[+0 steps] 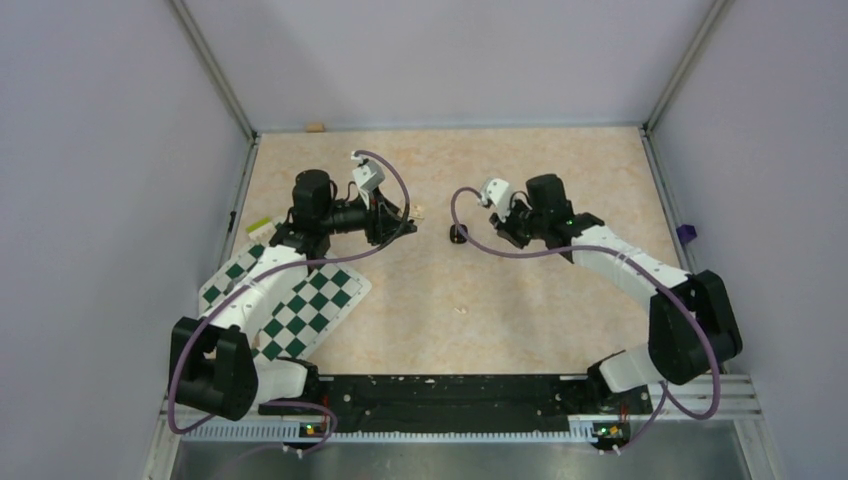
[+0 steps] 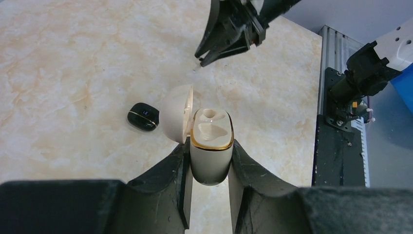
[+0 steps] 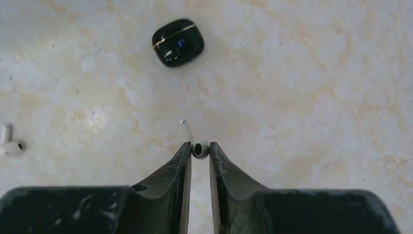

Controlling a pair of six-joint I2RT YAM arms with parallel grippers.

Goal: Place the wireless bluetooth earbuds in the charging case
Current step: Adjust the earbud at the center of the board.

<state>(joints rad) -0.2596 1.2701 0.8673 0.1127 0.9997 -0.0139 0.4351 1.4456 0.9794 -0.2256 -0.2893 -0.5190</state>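
My left gripper (image 2: 209,144) is shut on the cream-white charging case (image 2: 211,161) and holds it with the lid (image 2: 175,114) open. Its two gold-rimmed cavities are empty. In the top view the case (image 1: 421,212) is at the left gripper's tip (image 1: 405,215). My right gripper (image 3: 199,146) is shut on a small white earbud (image 3: 200,149) with its stem pointing forward. It hovers just beyond the case in the left wrist view (image 2: 200,61). A second white earbud (image 3: 10,146) lies on the table. A glossy black rounded piece (image 3: 178,42) (image 1: 458,234) lies between the grippers.
A green-and-white chequered mat (image 1: 290,310) lies under the left arm. A white speck (image 1: 460,310) lies on the marbled table. A small purple object (image 1: 685,234) sits beyond the right rail. Walls close in on three sides.
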